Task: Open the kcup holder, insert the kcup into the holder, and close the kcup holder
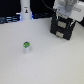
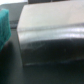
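Nearest the exterior camera, the kcup [image 1: 26, 47] stood alone at left centre on the white table [image 1: 45, 67], open room all round. At upper right the gripper [image 1: 63, 14] hung over the kcup holder [image 1: 62, 27]; jaw state could not be told. Risk: a misjudged pull might drag the holder.

The exterior view looks down from above and from some way off across the white desk [image 1: 45, 60]. It takes in the kcup [image 1: 26, 47] towards the exterior view's left, and the kcup holder [image 1: 61, 27] with the arm's pincer [image 1: 63, 16] over it at the far right. The wrist view sits very close to a dark, glossy boxy surface [image 2: 47, 42] that fills most of its blurred picture. Whether that surface is the holder cannot be told.
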